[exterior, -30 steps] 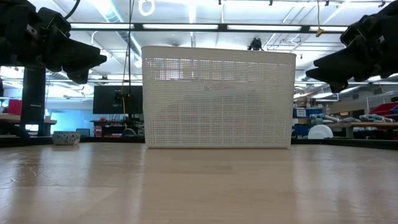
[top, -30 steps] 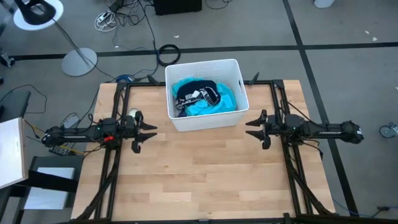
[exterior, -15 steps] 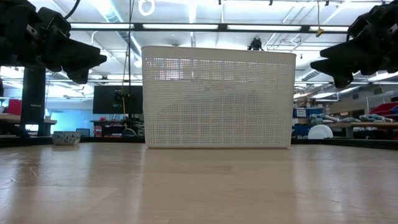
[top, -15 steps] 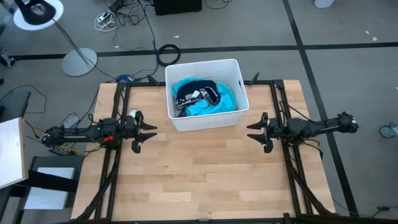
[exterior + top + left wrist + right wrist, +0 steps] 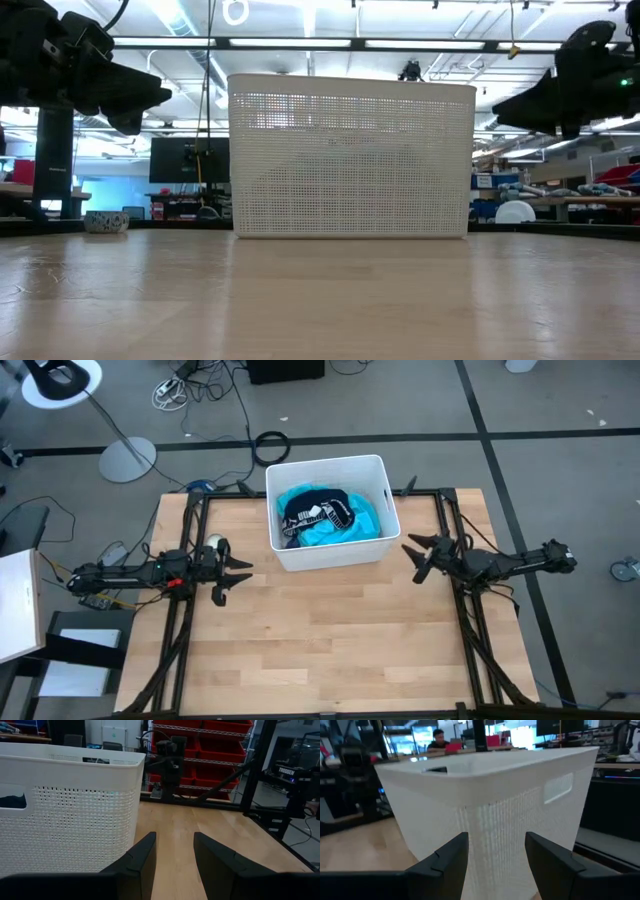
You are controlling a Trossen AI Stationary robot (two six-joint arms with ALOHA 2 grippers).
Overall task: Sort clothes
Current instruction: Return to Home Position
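The clothes lie piled in the white bin at the table's far middle: a turquoise garment with a navy white-striped one on top of it. The other clothes are hidden. My left gripper is open and empty above the table, left of the bin; the bin also shows in its wrist view. My right gripper is open and empty, close to the bin's near right corner, pointing at it.
The bin's perforated near wall blocks the low view of its contents. Bare wooden tabletop spreads in front of the bin, between the two arms. Black frame rails run along the table's left and right sides.
My right gripper has swung from pointing toward the table's left edge to pointing toward the bin's near right corner, and has risen a little. Its fingers have stayed open. The clothes have kept still.
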